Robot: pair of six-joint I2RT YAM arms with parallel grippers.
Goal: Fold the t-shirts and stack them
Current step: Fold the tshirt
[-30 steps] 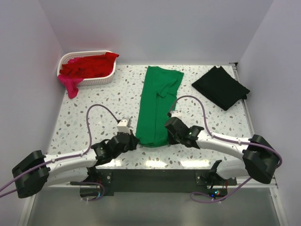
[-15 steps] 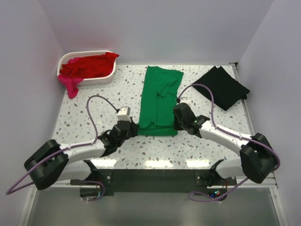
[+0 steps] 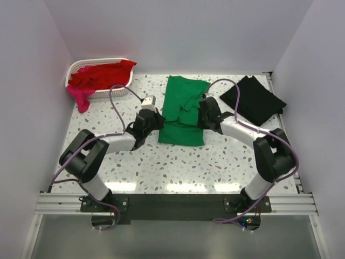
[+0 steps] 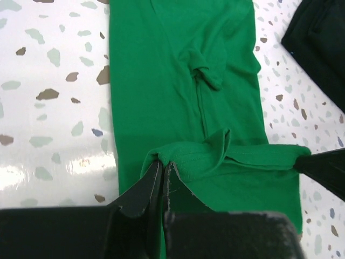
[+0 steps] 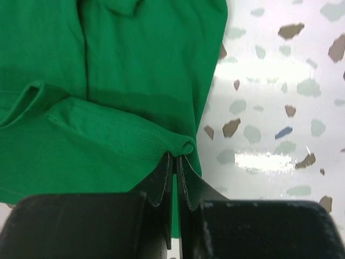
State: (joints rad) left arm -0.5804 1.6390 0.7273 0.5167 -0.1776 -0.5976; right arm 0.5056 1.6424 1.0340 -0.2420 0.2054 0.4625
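A bright green t-shirt lies folded lengthwise in the middle of the table, its near hem lifted over itself. My left gripper is shut on the hem's left corner. My right gripper is shut on the hem's right corner. A black t-shirt lies folded at the back right. Red and magenta-pink t-shirts sit in the basket at the back left, the pink one hanging over its rim.
The white lattice basket stands at the back left corner. The black t-shirt's edge shows in the left wrist view. Purple cables loop above both arms. White walls close the table on three sides.
Both grippers have carried the green t-shirt's near hem away from the front edge toward the back, folding the lower part over the upper part. The shirt now looks shorter.
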